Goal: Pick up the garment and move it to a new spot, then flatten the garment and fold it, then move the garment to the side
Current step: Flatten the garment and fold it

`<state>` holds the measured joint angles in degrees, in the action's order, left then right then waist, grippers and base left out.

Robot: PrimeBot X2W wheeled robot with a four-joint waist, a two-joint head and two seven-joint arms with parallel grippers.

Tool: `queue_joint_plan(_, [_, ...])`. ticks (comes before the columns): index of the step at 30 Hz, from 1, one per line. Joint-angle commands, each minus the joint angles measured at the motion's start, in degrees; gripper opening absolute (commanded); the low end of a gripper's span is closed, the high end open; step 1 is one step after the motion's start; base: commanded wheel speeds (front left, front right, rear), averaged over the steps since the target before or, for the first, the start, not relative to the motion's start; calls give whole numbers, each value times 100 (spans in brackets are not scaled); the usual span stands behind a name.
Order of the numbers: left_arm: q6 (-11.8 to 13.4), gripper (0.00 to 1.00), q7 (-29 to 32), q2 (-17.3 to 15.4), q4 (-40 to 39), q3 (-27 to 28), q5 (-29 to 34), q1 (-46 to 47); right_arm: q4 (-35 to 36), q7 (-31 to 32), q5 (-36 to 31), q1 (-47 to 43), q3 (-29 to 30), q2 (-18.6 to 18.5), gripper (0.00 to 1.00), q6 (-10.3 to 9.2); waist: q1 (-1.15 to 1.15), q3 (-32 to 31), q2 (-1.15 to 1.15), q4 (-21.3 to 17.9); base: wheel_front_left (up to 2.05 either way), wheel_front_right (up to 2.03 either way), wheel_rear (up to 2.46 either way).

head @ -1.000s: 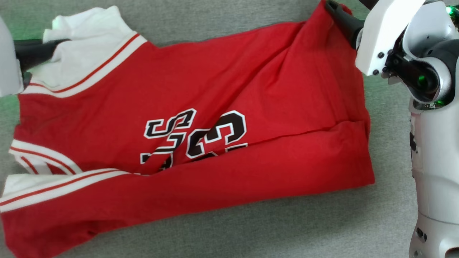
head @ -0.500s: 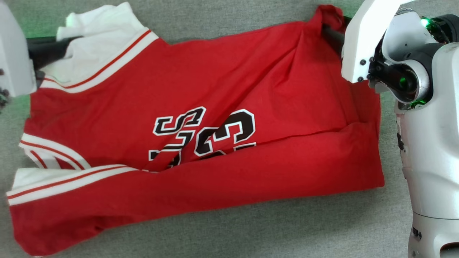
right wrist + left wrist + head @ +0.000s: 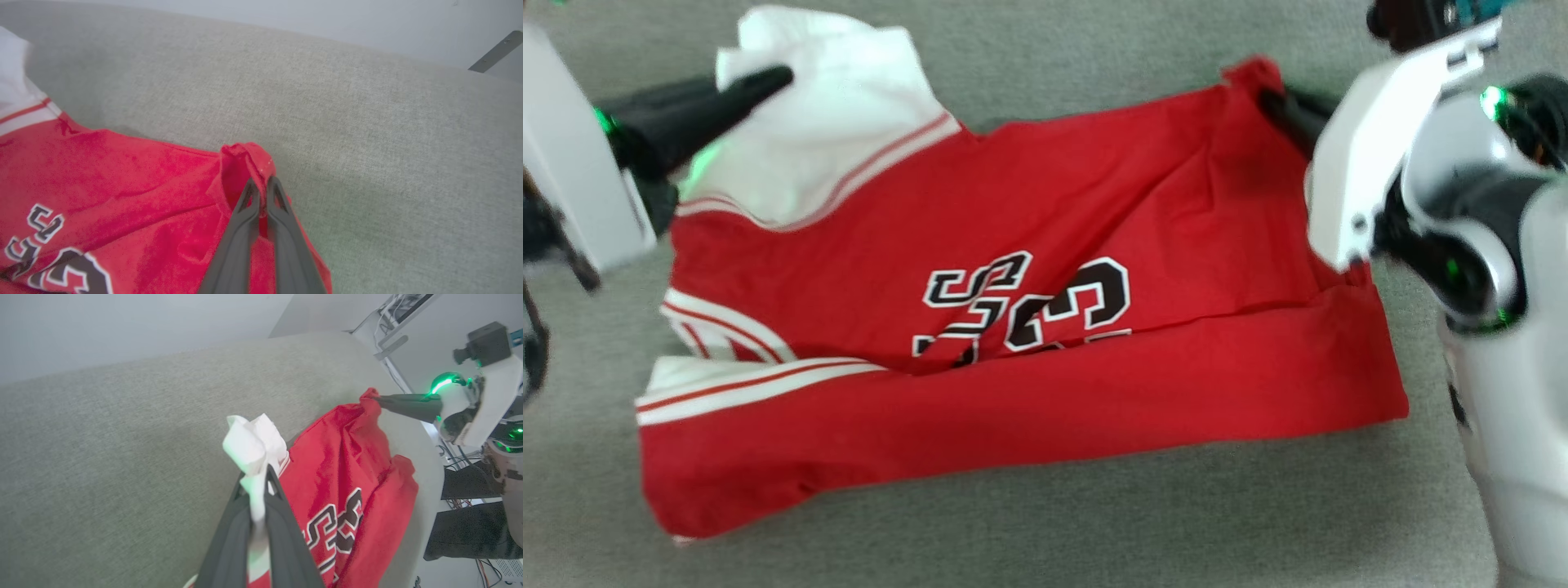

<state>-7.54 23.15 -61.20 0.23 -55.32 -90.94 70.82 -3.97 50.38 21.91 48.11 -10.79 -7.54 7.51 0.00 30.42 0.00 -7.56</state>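
Two corners of the garment point(image 3: 1045, 220) are being pinched in tightly closed left fingers point(image 3: 711, 100) and right fingers point(image 3: 1292, 114), so level, equal lifting is being advised.

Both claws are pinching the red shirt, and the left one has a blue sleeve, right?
Not quite: the sleeve in the left gripper is white, not blue, as the left wrist view shows. The right gripper pinches the red shirt too.

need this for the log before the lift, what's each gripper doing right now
Left gripper: closed on the white sleeve of the garment.
Right gripper: closed on a red corner of the garment.
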Motion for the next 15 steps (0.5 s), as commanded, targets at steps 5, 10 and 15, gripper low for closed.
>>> queue_joint_plan(5, [14,0,-694,-399,-936,8,36,-792,963,512,481,-928,-145,-572,0,-4,0,-459,0,468,0,0,0])
queue_joint_plan(10, [14,0,-1529,-802,-1606,-114,197,-1571,1863,934,763,-1820,55,-914,0,-4,0,-572,0,628,0,0,0])
queue_joint_plan(15, [14,0,-2443,-1078,-1796,-329,363,-2271,2435,1177,854,-2557,434,-1023,0,-4,0,-619,0,696,0,0,0])
